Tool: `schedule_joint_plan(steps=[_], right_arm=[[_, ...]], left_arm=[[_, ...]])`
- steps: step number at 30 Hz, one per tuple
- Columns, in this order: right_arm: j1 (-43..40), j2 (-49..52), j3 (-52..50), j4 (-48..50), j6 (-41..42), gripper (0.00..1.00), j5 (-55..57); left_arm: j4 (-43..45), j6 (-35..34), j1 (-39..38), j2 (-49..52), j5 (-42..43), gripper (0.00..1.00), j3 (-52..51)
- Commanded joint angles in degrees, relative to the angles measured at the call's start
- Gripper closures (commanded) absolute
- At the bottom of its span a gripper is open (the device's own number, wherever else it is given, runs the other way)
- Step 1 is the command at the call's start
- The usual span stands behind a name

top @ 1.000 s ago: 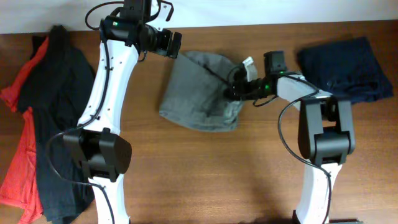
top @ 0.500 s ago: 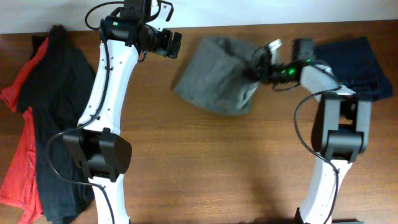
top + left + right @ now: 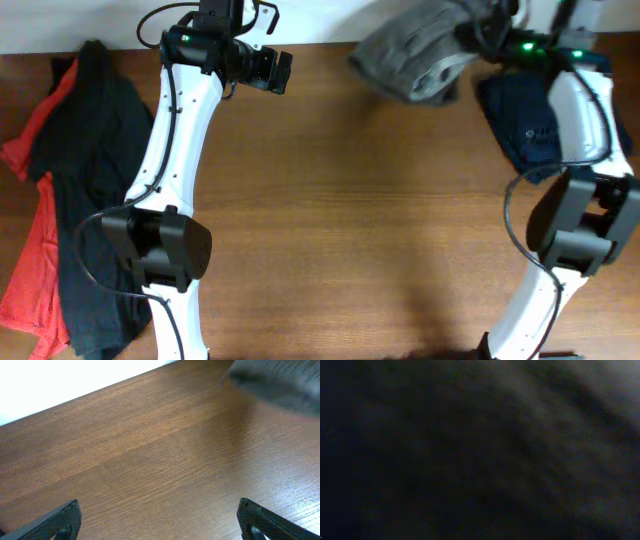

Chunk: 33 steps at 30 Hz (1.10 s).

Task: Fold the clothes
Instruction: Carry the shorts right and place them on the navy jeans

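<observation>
One arm point(image 3: 588, 110) stretched far back, right gripper point(image 3: 474, 32) clutching grey shorts point(image 3: 405, 55)

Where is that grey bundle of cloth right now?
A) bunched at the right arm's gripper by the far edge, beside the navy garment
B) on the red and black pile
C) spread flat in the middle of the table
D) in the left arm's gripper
A: the grey shorts hang bunched from the right gripper at the table's far edge, next to the navy garment.
</observation>
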Motion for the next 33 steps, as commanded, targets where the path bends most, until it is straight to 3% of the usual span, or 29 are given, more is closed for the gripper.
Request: schedule_joint_plan(steps=[1,14,25,33], right_arm=[[-4.24,-3.21,3.5,0.66,3.17,0.96,0.76],[-17.68,-3.21,3.48,-15.26,-0.35,0.96,12.2],[-21.03,-3.21,3.48,-8.0,-0.63,0.96,13.51],[-20.96,-3.19,3.48,-23.1,-1.7,0.96,22.69]], left_arm=[[-0.09,-0.48,0.2,0.2,-0.46,0.01,1.07],[0.0,-0.48,0.2,0.2,-2.36,0.01,1.07],[0.17,-0.5,0.2,0.2,-2.36,0.01,1.07],[0.37,-0.5,0.2,0.2,-2.36,0.01,1.07]])
